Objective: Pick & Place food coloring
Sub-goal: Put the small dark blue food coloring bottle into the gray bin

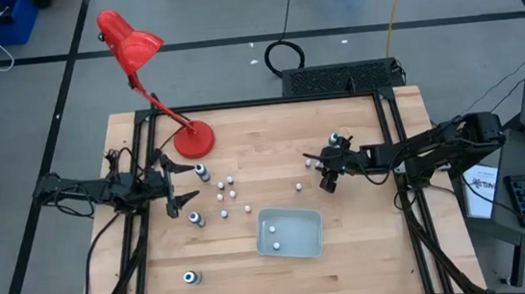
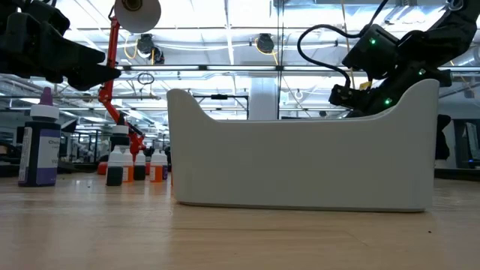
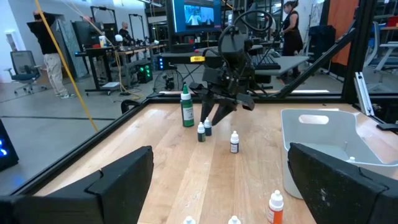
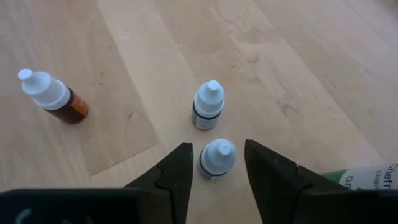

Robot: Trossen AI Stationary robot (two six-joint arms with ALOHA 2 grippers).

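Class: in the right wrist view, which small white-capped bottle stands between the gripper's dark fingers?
The dark-banded bottle between the right gripper fingers; another dark-banded bottle stands beyond, the orange one aside.

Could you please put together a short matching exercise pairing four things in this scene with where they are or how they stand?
Things:
1. red desk lamp
2. tray
3. left claw
4. right claw

Descriptions:
A. open, near the left edge
B. fingers either side of a small white-capped bottle
C. far left of the table
D. near middle, holding two small bottles

Pairs: 1-C, 2-D, 3-A, 4-B
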